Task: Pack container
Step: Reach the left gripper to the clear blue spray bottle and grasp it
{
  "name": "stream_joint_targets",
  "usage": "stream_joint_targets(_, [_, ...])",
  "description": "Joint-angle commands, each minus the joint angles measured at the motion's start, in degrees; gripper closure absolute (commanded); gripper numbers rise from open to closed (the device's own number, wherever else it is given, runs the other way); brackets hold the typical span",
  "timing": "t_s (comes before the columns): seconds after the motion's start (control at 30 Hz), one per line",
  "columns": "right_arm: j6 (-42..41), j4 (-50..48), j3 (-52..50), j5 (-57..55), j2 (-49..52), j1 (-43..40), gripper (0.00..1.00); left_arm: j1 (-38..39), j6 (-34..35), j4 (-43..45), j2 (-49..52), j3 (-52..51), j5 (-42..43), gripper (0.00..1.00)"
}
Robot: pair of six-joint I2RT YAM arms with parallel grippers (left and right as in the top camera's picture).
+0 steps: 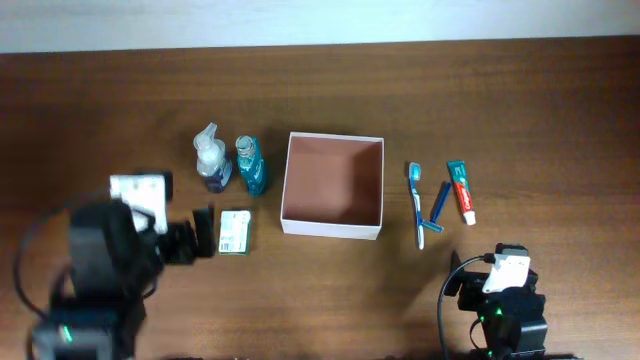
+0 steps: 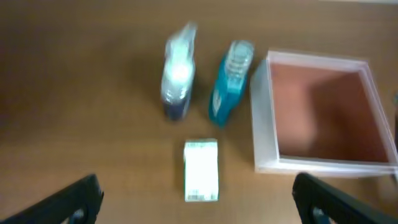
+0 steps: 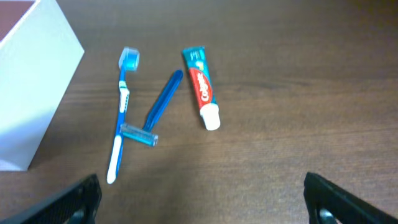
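The container (image 1: 335, 180), a square white-walled box with a pinkish-brown inside, stands open at the table's middle and holds nothing. It also shows in the left wrist view (image 2: 323, 106) and, as a white wall (image 3: 31, 81), in the right wrist view. My left gripper (image 1: 205, 235) is open and empty, just left of a green-and-white carton (image 1: 236, 231). In the left wrist view the carton appears between the open jaws (image 2: 199, 196). My right gripper (image 1: 503, 258) is open and empty near the front edge, short of the toiletries (image 3: 202, 199).
Left of the container stand a clear spray bottle (image 1: 211, 160) (image 2: 177, 74) and a teal bottle (image 1: 250, 165) (image 2: 229, 81). To its right lie a blue toothbrush (image 1: 417, 205) (image 3: 121, 112), a blue razor (image 1: 438, 205) (image 3: 158, 109) and a toothpaste tube (image 1: 461, 190) (image 3: 202, 84).
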State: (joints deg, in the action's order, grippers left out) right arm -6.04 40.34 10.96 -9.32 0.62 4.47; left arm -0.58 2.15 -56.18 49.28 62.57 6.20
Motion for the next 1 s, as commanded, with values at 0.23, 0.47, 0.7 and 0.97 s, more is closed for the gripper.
stream_joint_targets(0.23, [-0.5, 0.0, -0.4, -0.1, -0.4, -0.4, 0.01, -0.3, -5.4, -5.9, 32.6, 21.4, 1.7, 0.00])
stream_joint_targets(0.47, [-0.5, 0.0, -0.4, -0.1, -0.4, -0.4, 0.01, -0.3, -10.0, 0.0, 43.3, 21.5, -1.5, 0.00])
stream_joint_targets(0.7, [-0.5, 0.0, -0.4, -0.1, -0.4, -0.4, 0.01, -0.3, -14.5, 7.8, 46.1, 21.5, -5.7, 0.00])
stream_joint_targets(0.97, [-0.5, 0.0, -0.4, -0.1, -0.4, -0.4, 0.01, -0.2, -14.5, 11.0, 51.9, 21.5, -5.0, 0.02])
